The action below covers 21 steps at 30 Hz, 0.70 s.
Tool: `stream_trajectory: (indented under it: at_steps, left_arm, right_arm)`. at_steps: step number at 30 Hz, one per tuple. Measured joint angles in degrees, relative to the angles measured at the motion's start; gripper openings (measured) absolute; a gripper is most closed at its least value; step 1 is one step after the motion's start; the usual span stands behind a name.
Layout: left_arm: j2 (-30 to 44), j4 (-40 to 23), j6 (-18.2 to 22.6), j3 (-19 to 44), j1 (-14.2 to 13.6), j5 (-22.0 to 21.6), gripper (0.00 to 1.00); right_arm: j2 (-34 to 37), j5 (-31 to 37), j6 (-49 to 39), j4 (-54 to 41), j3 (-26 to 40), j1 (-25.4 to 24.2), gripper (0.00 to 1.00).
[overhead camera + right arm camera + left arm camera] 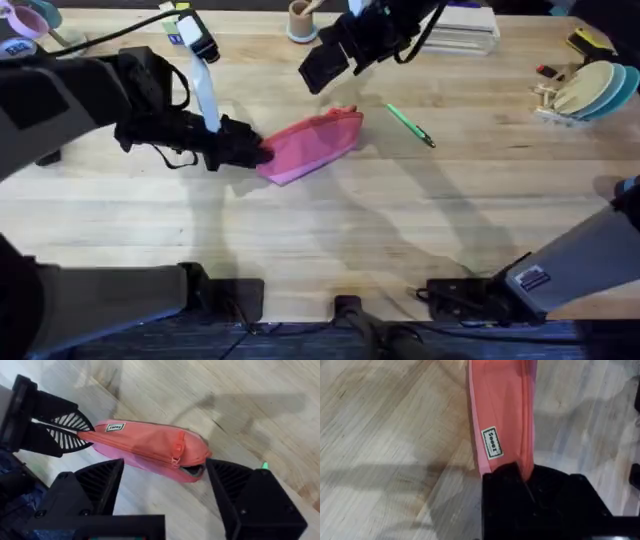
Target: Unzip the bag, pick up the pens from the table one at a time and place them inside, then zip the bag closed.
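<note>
While the bag point(312, 146) lies on the table point(330, 230) just above the middle of the overhead frame, its long axis runs from lower left to upper right. A small white label point(492, 443) with dark lettering is sewn near the bag's left end; the lettering cannot be read. In the right wrist view the zipper pull point(177, 449) sits partway along the top, with a short dark opening at the end nearest the pen. The left gripper point(250, 150) is pinching the bag's left end between its black fingers point(70, 435). The right gripper point(325, 62) hangs above the bag, upper centre of the overhead frame, its fingers point(100, 480) spread wide and touching nothing. One green pen point(410, 126) with a dark tip lies on the table just right of the bag, apart from it. At the upper right edge stands a rack of plates point(585, 92); lettering there cannot be made out.
</note>
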Motion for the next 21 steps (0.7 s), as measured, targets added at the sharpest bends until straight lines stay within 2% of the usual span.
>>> stream_trajectory:
  at_steps: [21]
  left_arm:
    - [0.0,0.0,0.0,0.0,0.0,0.0,0.042]
  right_arm:
    - [6.9,0.2,0.0,0.5,0.1,0.0,0.982]
